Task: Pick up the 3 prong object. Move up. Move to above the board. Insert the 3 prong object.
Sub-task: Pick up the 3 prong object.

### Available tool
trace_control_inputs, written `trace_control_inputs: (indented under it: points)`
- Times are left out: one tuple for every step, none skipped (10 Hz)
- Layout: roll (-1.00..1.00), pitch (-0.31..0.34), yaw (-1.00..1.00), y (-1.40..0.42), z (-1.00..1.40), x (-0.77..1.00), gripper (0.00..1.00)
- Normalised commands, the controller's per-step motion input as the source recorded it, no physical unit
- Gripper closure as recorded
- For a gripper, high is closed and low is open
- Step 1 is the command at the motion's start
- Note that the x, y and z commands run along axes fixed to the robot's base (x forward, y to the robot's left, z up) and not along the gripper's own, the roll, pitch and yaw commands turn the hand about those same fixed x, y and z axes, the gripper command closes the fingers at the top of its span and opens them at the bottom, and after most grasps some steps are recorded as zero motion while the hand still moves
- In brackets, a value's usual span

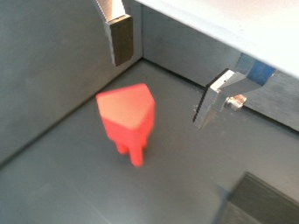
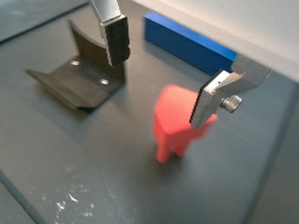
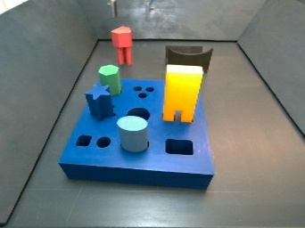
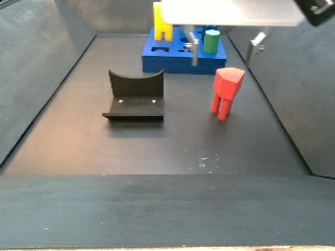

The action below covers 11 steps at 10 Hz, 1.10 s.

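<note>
The 3 prong object (image 1: 125,118) is a red peg block standing upright on its thin prongs on the grey floor. It also shows in a wrist view (image 2: 176,122) and in both side views (image 3: 121,41) (image 4: 228,91). My gripper (image 1: 167,68) (image 2: 166,68) is open and empty, hovering above the red block, with its fingers (image 2: 115,39) spread wider than the block's head and not touching it. In a side view the gripper (image 4: 225,45) hangs just above the block. The blue board (image 3: 149,166) (image 4: 157,57) (image 2: 193,48) lies beside the block.
On the board stand a yellow two-legged block (image 3: 181,93), a green hexagonal peg (image 3: 109,78), a blue star peg (image 3: 100,102) and a teal cylinder (image 3: 131,134). The dark fixture (image 4: 135,98) (image 2: 79,74) stands on the floor near the red block. Grey walls enclose the floor.
</note>
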Motion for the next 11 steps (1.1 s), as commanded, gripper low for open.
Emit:
trace_control_inputs:
  points:
    - [-0.16, -0.114, -0.86, 0.00, -0.48, -0.16, 0.00]
    - [-0.20, -0.181, -0.87, -0.03, -0.52, -0.13, 0.00]
    - [-0.21, -0.219, -0.84, -0.07, -0.45, -0.13, 0.00]
    - [-0.23, -0.234, -0.82, -0.09, -0.41, -0.14, 0.00]
    - [-0.28, -0.220, -0.71, -0.15, -0.43, -0.20, 0.00]
    - [-0.26, -0.217, -0.29, -0.24, -0.33, -0.27, 0.00]
    - [-0.11, -0.194, 0.00, -0.27, -0.26, -0.15, 0.00]
    - [-0.05, -0.076, 0.00, -0.02, -0.13, 0.00, 0.00]
    - [-0.02, 0.000, 0.00, 0.00, -0.08, 0.03, 0.00]
    - [-0.08, -0.014, -0.01, 0.00, -0.23, 0.07, 0.00]
    - [-0.09, 0.000, -0.01, 0.00, -0.13, 0.07, 0.00]
